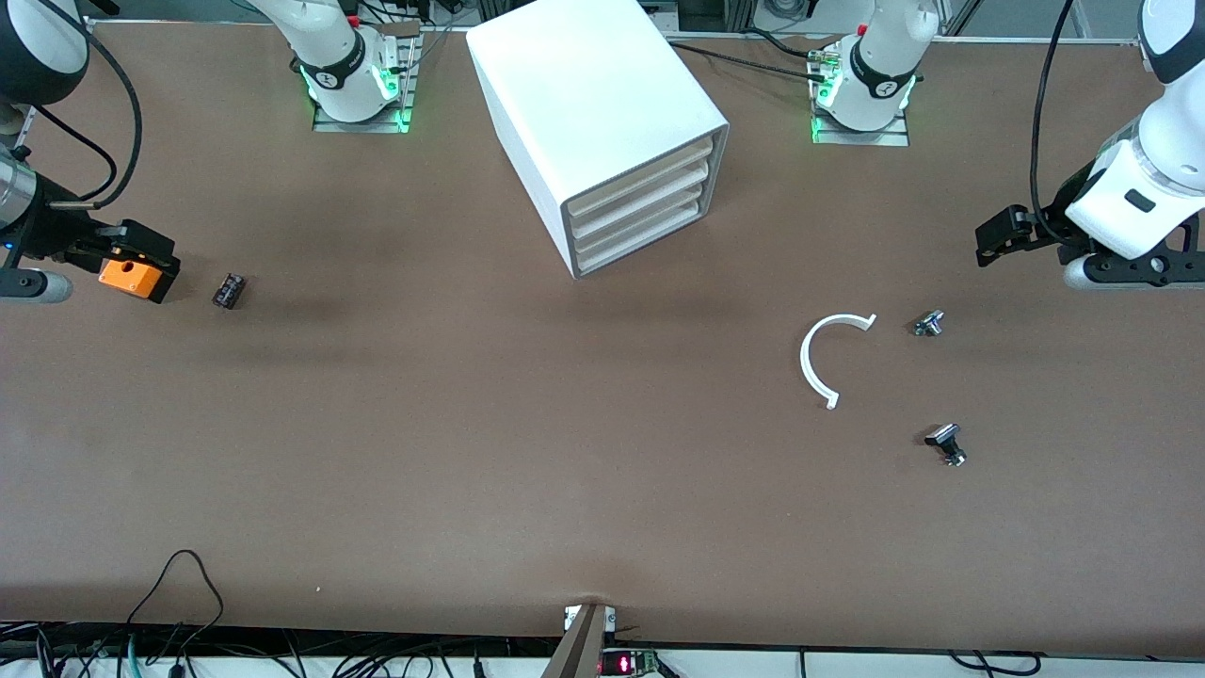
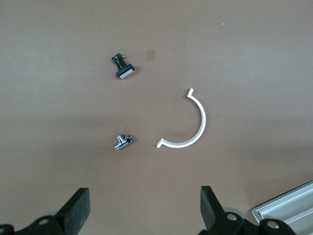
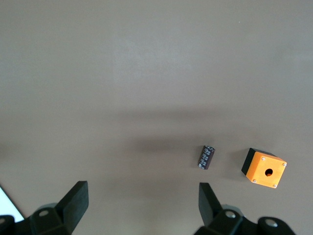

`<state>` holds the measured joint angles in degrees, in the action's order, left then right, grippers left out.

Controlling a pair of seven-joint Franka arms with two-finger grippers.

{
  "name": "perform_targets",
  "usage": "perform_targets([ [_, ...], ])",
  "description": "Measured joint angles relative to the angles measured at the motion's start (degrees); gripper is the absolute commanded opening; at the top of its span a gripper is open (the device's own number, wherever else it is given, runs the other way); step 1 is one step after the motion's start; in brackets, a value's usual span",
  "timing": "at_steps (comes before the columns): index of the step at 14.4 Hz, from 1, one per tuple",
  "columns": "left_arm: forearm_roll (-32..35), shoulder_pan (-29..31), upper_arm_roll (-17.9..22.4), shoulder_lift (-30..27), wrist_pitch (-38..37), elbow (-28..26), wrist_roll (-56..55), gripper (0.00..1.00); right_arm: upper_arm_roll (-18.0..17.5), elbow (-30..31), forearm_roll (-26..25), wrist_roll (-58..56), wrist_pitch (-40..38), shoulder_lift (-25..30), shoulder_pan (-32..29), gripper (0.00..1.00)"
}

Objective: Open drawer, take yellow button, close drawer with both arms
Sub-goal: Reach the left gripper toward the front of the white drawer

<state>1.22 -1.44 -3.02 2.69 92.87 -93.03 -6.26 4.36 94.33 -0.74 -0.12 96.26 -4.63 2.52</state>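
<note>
Drawer [image 1: 635, 168] shut; both arms waiting.
Left gripper [image 2: 144, 208] and right gripper [image 3: 142, 203] hang wide open, empty, at the table's ends; button in plain view.

The drawer [image 1: 638, 172] front faces open tabletop [image 1: 471, 424]. Toward the left arm's end lie a white curved strip [image 1: 821, 356] and two small metal parts [image 1: 929, 323] [image 1: 946, 443]; toward the right arm's, an orange cube [image 1: 132, 276] and a dark ribbed block [image 1: 228, 290].

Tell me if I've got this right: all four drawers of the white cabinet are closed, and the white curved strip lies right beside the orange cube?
Not quite. The drawers of the white cabinet are closed, but the white curved strip lies toward the left arm's end of the table, while the orange cube is at the right arm's end, as the front view shows.
</note>
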Motion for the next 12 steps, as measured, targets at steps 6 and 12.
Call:
perform_targets([
  [6,-4.6,0.23,0.31,1.09,-0.1,0.63,0.0,0.99,0.19,-0.26,0.0,0.01,0.88,-0.24,-0.33,1.0],
  [12,-8.39,-0.17,0.14,6.58,-4.11,0.67,0.02,0.99,-0.16,-1.46,0.0,-0.04,0.99,-0.49,-0.24,1.0],
])
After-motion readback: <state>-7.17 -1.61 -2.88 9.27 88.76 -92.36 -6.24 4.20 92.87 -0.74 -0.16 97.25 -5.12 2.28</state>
